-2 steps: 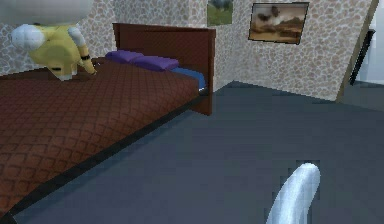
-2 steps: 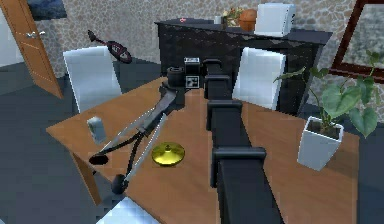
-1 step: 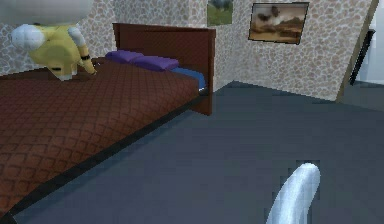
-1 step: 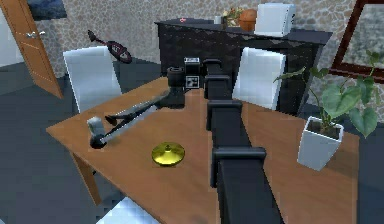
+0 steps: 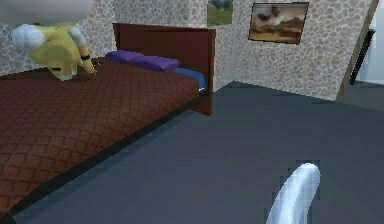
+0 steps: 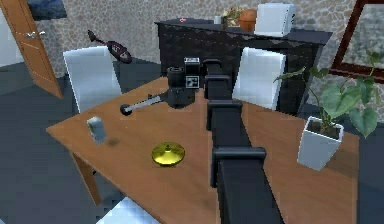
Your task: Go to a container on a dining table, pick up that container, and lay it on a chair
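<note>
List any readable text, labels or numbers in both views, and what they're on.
None can be read.
The white squares at the arm's end carry black marks, not letters.
The framed picture on the wall has no legible words.

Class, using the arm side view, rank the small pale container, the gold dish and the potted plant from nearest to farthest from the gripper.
1. small pale container, left of the gripper
2. gold dish, lower, near the middle
3. potted plant, far right
</note>
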Robot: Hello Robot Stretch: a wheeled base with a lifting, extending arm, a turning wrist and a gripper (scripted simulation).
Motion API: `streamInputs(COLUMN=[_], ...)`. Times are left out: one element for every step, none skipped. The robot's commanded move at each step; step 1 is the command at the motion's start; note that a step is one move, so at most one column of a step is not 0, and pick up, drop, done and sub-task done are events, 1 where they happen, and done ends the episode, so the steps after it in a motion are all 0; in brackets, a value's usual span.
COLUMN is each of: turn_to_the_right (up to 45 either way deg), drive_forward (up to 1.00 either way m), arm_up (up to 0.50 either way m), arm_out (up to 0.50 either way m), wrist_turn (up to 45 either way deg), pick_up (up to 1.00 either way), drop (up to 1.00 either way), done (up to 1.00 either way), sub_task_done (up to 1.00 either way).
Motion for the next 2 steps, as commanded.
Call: streamInputs(turn_to_the_right=[0.0, 0.0], drive_forward=[0.00, 0.00], arm_up=[0.00, -0.30], arm_out=[0.00, 0.00], wrist_turn=[15.0, 0.0], pick_up=[0.00, 0.00], drop=[0.00, 0.00], done=[0.00, 0.00], sub_task_done=[0.00, 0.00])
